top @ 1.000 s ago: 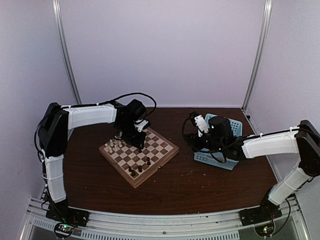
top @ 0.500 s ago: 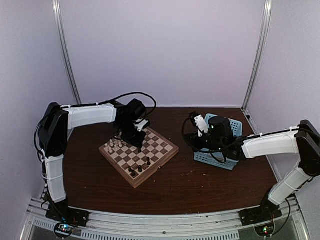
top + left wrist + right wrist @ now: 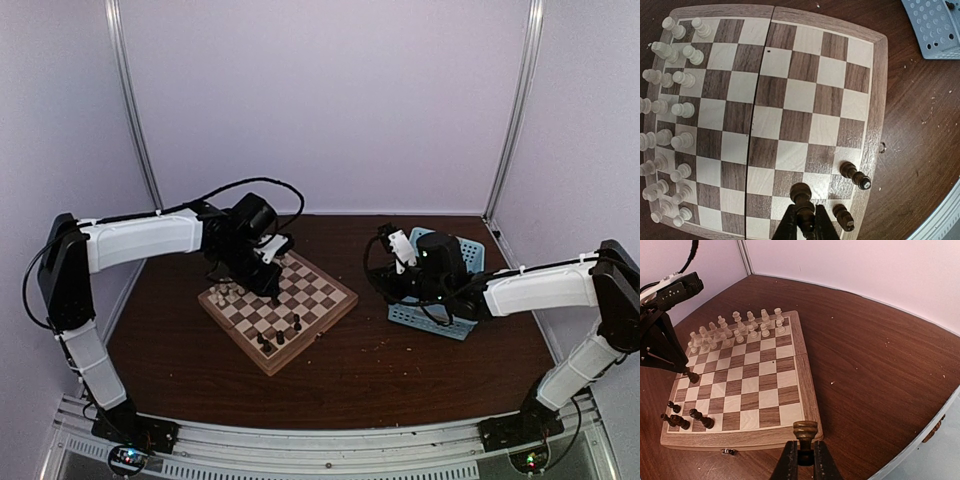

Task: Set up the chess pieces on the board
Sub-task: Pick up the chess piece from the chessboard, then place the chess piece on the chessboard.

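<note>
The board (image 3: pixel 322 296) lies left of centre on the table. Cream chess pieces (image 3: pixel 682 107) stand in two rows along one edge, also seen in the overhead view as cream pieces (image 3: pixel 228 292). A few dark pieces (image 3: pixel 280 335) stand at the opposite edge; two of these dark pieces (image 3: pixel 856 175) stand near the corner. My left gripper (image 3: pixel 804 224) is shut on a dark piece (image 3: pixel 802 196) over the board's dark side. My right gripper (image 3: pixel 805 456), off the board's right edge, is shut on a brown piece (image 3: pixel 805 431).
A light blue lattice basket (image 3: pixel 470 325) sits right of the board, under my right arm; its corner shows as the basket (image 3: pixel 937 25) in the left wrist view. Dark wooden tabletop (image 3: pixel 400 380) surrounds the board. White walls enclose the back and both sides.
My left gripper has closed on the dark piece and drawn slightly back and left over the board, the left arm swinging outward. The right arm has not moved.
</note>
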Controlling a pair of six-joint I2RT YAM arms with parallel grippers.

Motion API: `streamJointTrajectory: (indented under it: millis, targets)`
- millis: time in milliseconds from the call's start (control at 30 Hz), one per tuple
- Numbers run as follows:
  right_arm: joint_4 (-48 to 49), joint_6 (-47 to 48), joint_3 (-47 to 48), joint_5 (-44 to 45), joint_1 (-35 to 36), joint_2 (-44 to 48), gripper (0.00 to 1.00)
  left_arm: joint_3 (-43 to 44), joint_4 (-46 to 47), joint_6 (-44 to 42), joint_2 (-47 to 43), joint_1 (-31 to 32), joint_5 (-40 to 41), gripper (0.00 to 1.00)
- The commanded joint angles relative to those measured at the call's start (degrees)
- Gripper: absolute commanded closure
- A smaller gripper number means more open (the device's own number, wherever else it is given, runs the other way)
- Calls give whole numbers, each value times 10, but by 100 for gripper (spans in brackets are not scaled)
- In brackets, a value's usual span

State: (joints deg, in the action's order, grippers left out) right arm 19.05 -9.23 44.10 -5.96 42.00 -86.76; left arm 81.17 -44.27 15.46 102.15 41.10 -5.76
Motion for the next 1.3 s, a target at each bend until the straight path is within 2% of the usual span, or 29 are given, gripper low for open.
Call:
streamJointTrajectory:
  millis: [0,600,1267]
  targets:
    - [-3,4,19,-4,-3,-4,100,-23,29,-6,-20,7,-29,90]
    - [-4,4,20,-7,-3,-5,100,-37,27,-11,5,26,-84,89]
    - [-4,3,21,-9,-4,-6,100,-29,15,-10,33,45,-61,89]
